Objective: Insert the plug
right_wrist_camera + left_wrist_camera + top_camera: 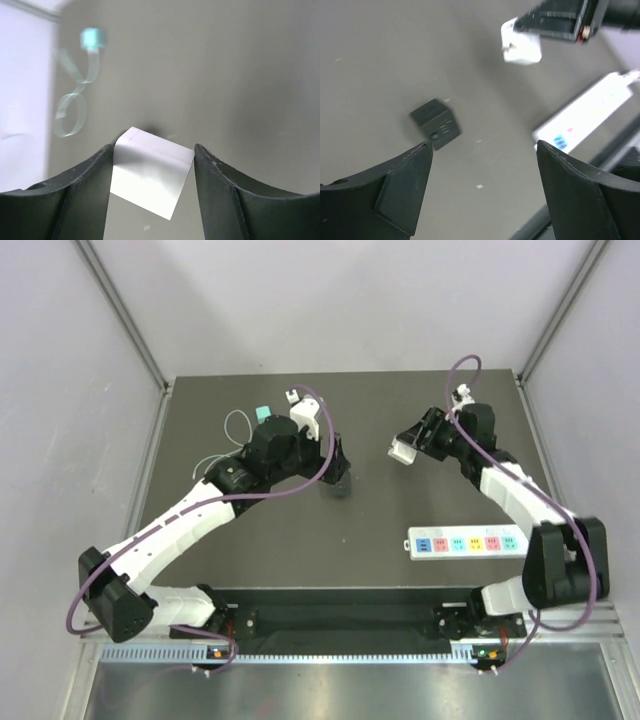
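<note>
Right claw (pixel 154 150) tight on the white plug (pixel 150 182); left claw (pixel 484 145) wide open, empty.

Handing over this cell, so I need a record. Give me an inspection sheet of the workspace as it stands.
Surface: dark table, matte.
Job's things: white plug held off the table; power strip flat near the right arm's base.
Clutter: black cube mid-table; teal-capped cable far left.
Tools: left tool open, empty; right tool shut on the white plug.
Cables: purple cables along both arms.
Surroundings: pale walls on three sides.
</note>
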Tool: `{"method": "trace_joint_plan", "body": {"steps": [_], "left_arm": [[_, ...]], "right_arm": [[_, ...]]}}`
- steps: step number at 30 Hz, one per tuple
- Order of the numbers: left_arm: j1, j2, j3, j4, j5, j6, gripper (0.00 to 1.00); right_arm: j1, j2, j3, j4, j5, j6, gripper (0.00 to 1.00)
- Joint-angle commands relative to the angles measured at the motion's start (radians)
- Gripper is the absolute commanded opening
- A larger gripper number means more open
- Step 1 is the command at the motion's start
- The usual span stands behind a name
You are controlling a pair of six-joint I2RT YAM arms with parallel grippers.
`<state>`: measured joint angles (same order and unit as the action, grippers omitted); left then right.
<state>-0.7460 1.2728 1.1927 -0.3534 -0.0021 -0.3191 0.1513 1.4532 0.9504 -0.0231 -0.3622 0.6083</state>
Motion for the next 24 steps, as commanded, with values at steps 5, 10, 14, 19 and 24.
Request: {"method": "trace_joint_plan", "body": {"steps": [5,10,14,19,24], "left_arm": [[-0.001,0.023,0.076,0.129,0.228,-0.135,0.91],[-0.01,0.057,0.09,0.197,0.384,-0.213,0.91],[-0.027,0.065,0.076,0.244,0.381,-0.238,0.91],[-0.038,0.083,0.077,0.287,0.43,-0.265,0.9],[-0.042,0.092,0.062,0.275,0.398,-0.248,0.86]], "right_arm": [[0.086,-0.318,-0.124,0.135,-0.147,0.149,0.43],[0.128,-0.448,-0.137,0.149,-0.142,0.211,0.46],[0.155,-0.494,-0.142,0.134,-0.129,0.237,0.46],[0.2,-0.548,-0.217,0.152,-0.052,0.309,0.45],[0.228,-0.554,-0.233,0.146,-0.006,0.309,0.45]]}}
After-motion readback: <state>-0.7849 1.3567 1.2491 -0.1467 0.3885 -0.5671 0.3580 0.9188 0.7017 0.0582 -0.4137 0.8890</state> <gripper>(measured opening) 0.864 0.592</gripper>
